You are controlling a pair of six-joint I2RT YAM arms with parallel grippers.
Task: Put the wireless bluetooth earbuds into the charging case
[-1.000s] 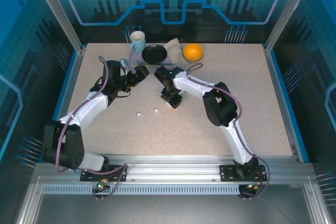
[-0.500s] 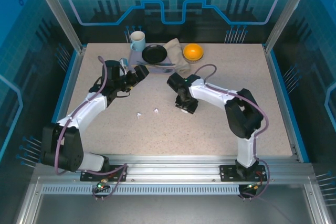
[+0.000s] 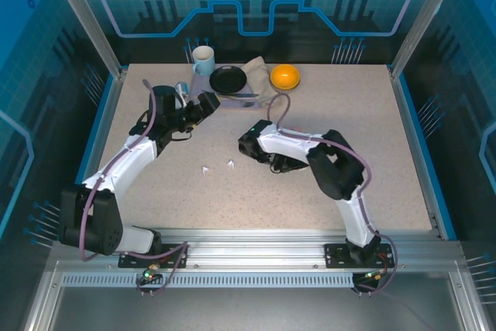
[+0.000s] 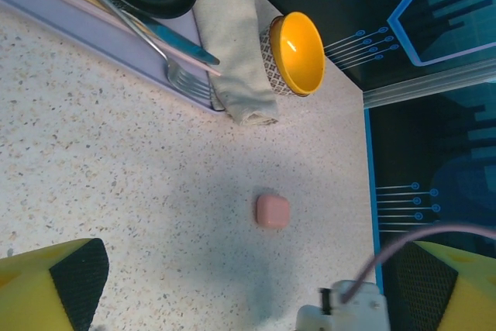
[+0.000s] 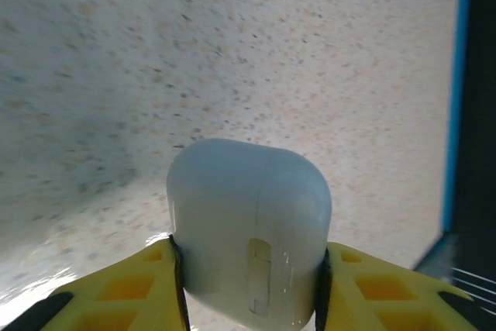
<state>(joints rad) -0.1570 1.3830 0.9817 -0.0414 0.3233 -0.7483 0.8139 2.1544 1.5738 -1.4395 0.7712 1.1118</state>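
Within the last second, swung the right wrist away from its place just beside the white earbuds (image 3: 231, 163), out to the right and then round again, so as to leave the right gripper (image 3: 284, 165) low over the middle of the bench (image 3: 372, 137). Drew the jaws in a little along the way. Now clamped on a white charging case (image 5: 248, 215), with yellow fingers (image 5: 132, 284) pressed against both flanks and the speckled bench blurred behind. Lifted clear of the bench; lid seemingly shut. Kept the left gripper (image 3: 206, 103) near the far-left tray, jaws spread wide apart and holding nothing, looking down on a salmon-pink case (image 4: 272, 211) lying alone on the bench, near a yellow bowl (image 4: 298, 52) and a folded napkin (image 4: 232, 36). Left the two white earbuds untouched, lying close together on the open bench, left of the right gripper and apart from both cases. Judged from this: case secured and carried or turned for presentation, nothing seated yet. Likely calls next for opening the lid, then fetching an earbud with the free gripper. Tiny, light pieces, easily flicked aside.
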